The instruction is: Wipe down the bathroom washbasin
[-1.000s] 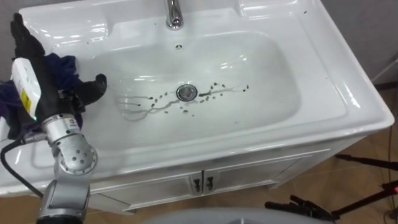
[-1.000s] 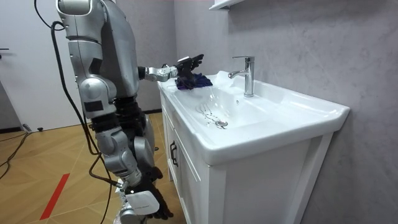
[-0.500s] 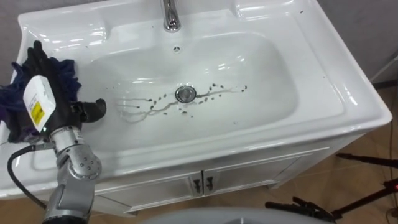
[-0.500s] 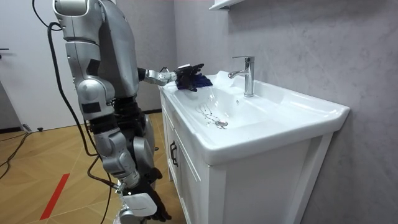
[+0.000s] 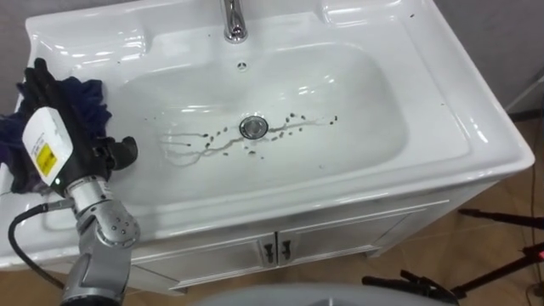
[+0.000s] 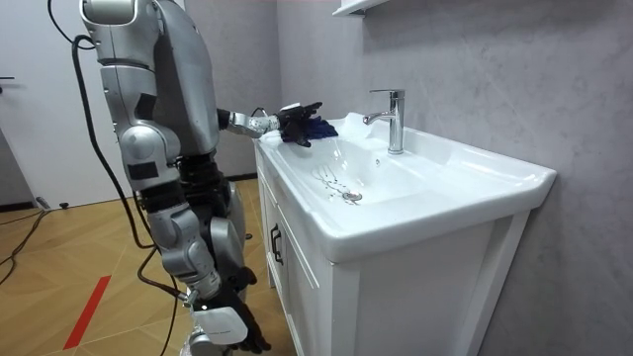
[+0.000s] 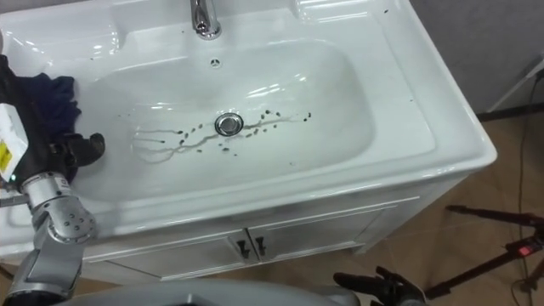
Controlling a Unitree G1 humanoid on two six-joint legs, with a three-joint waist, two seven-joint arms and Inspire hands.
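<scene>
Fingers (image 5: pixel 36 76) of L hand (image 5: pixel 72 127) lie fairly straight on blue cloth (image 5: pixel 89 98) at left rim; basin (image 5: pixel 374 102) specks (image 5: pixel 289 123) unwiped, so wiping's all left, I'd say.

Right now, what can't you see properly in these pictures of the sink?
- The part of the blue cloth under the left hand: in the eye views the hand's own back covers it; in the room view it is too small.
- The tap: its top is cut off by the eye views' top edge.
- What the dark specks by the drain are: too small.
</scene>
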